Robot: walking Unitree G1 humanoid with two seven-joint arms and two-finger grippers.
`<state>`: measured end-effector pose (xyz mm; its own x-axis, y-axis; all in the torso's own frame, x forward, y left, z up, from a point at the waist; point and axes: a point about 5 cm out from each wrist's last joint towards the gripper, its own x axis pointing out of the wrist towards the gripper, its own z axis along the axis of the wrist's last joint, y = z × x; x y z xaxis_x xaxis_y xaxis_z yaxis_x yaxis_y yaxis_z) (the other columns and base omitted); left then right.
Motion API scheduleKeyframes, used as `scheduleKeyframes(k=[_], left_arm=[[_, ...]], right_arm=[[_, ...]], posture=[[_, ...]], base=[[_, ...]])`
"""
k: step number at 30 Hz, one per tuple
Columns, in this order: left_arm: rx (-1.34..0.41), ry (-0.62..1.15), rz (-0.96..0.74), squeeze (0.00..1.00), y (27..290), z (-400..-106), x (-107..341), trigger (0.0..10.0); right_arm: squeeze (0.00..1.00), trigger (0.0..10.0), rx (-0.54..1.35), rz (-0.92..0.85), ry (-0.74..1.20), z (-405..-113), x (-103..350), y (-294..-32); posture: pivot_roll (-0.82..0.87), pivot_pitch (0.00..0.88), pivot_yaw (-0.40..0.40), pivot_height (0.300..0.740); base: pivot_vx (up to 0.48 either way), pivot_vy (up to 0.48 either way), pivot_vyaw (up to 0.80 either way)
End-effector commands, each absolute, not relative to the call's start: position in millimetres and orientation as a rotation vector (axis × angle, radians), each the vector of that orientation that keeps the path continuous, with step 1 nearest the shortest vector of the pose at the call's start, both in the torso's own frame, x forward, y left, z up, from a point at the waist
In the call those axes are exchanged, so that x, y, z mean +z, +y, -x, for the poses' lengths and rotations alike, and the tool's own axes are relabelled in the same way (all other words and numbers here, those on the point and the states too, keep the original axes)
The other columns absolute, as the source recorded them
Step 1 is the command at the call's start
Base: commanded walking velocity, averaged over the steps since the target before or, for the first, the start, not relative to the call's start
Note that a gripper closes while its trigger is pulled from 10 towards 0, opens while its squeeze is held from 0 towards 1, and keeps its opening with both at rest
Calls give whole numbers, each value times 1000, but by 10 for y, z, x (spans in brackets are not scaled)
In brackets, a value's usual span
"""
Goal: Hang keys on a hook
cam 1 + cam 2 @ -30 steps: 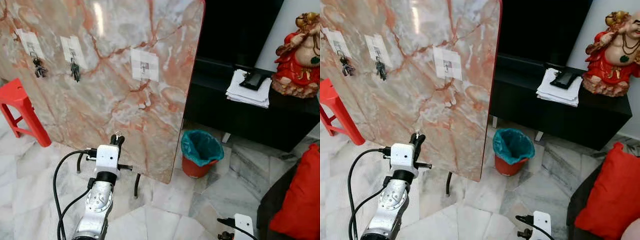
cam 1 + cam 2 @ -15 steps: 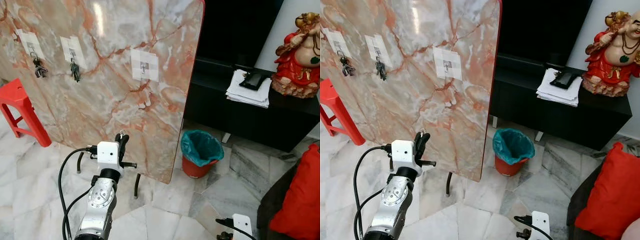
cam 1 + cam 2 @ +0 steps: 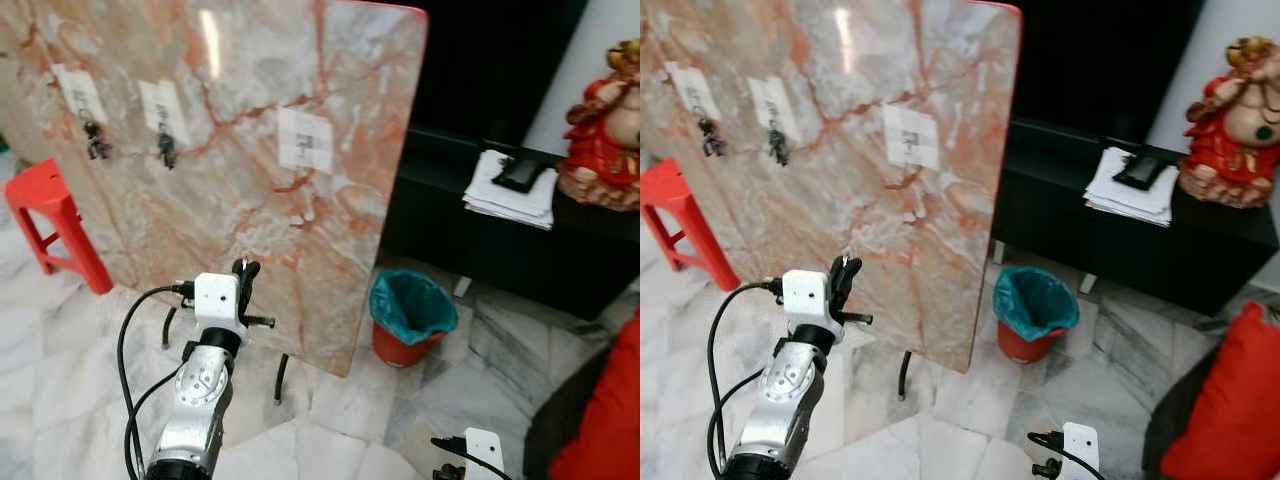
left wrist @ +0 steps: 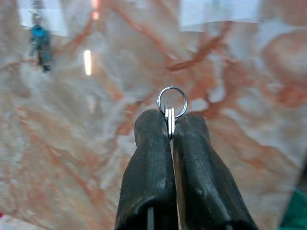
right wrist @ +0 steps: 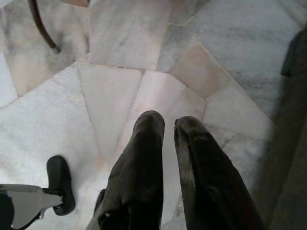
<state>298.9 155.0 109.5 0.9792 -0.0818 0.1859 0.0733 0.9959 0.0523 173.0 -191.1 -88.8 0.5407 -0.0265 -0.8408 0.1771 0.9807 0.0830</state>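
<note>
A pink-veined marble board [image 3: 250,130] stands on thin dark legs over a pale marble floor, and everything here is placed against it. In front of its lower half, the left gripper [image 3: 243,272] is raised with its two black fingers [image 4: 153,158] pinched tight on the key ring [image 4: 172,102], whose silver loop stands upright above the fingertips, near the board face but not touching it. Up and to the right of the gripper, on a white patch, is the empty hook [image 3: 306,143]; the two hooks further left each carry hanging keys [image 3: 166,150]. Beyond the board's right edge sits a red bin with a teal liner [image 3: 411,316], then a dark cabinet holding a stack of papers [image 3: 510,188]. The right gripper [image 5: 168,129] hangs idle over the floor, its fingers slightly apart.

To do this well, I would raise the ring level with the empty hook, keep the loop facing it, slip it over the tip, then let go only once it has settled.
</note>
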Motion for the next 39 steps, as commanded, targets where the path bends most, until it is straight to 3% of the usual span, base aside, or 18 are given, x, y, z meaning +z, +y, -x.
scheduleKeyframes(k=[1, 20, 28, 39], left_arm=[[-91, -213, -34, 0, 1530, -3018, 1186, 10000], [-109, -220, -39, 0, 1510, -3010, 1240, 10000], [-113, -241, -46, 0, 1521, -2997, 1303, 10000], [-143, -275, -50, 0, 1473, -2976, 1398, 10000]], right_arm=[[0, 10000, -120, -157, 990, -1741, -881, -1924], [0, 10000, -104, -141, 994, -1752, -879, -1903], [0, 10000, -113, -139, 998, -1706, -878, -2035], [0, 10000, -110, -143, 1009, -1702, -897, -1938]], posture=[[-40, 0, -61, 740], [-40, 0, -58, 740], [-37, 0, -61, 740], [-37, 0, -60, 740]], base=[[285, 0, 0], [285, 0, 0], [283, 0, 0], [0, 0, 0]])
